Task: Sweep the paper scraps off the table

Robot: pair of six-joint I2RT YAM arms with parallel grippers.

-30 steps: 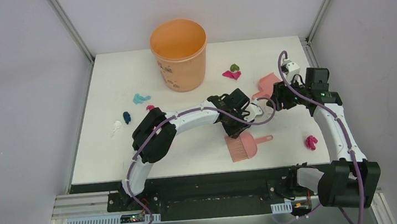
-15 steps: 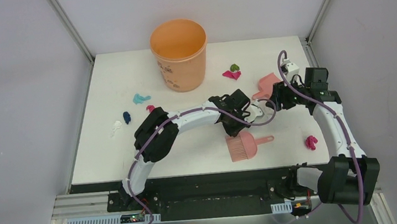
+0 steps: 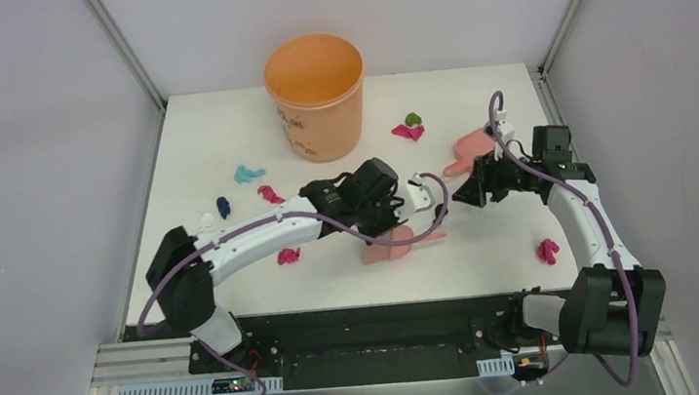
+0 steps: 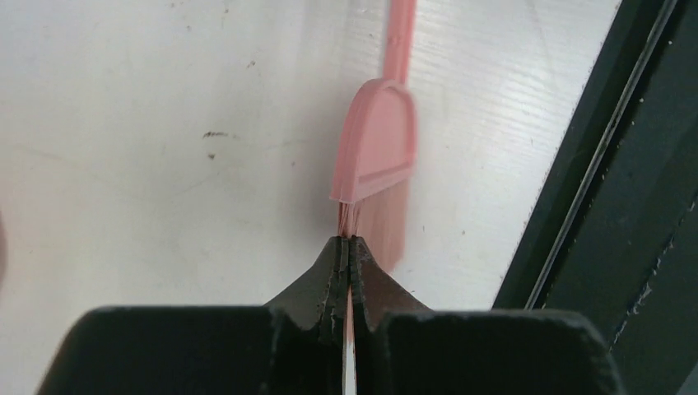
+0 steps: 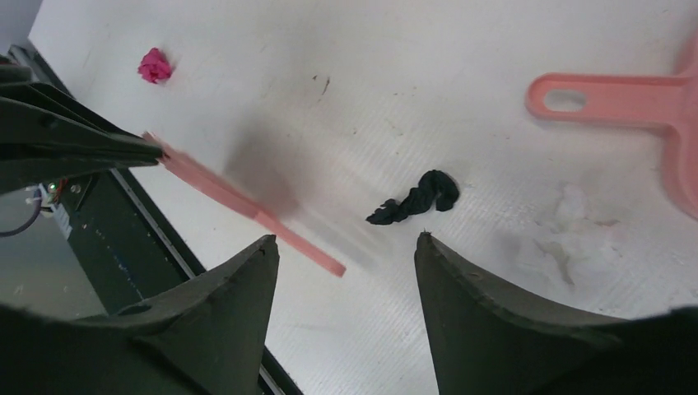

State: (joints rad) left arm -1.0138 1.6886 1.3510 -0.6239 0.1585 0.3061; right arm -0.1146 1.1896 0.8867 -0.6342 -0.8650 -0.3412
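Above the table point(image 3: 211, 133), the left claw point(image 4: 347, 251) pinches the pink brush point(image 4: 374, 152); the right claw point(image 5: 346, 240) gapes empty.

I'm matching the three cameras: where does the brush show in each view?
Top external: brush just below centre, under the left hand.
Left wrist: brush at centre, its handle reaching the top edge.
Right wrist: brush is a blurred pink strip, left of centre.
Shared landmark: the left hand, shut on the brush in all three.

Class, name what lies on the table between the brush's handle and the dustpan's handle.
A black paper scrap, touching neither the brush nor the dustpan; the right wrist view shows it.
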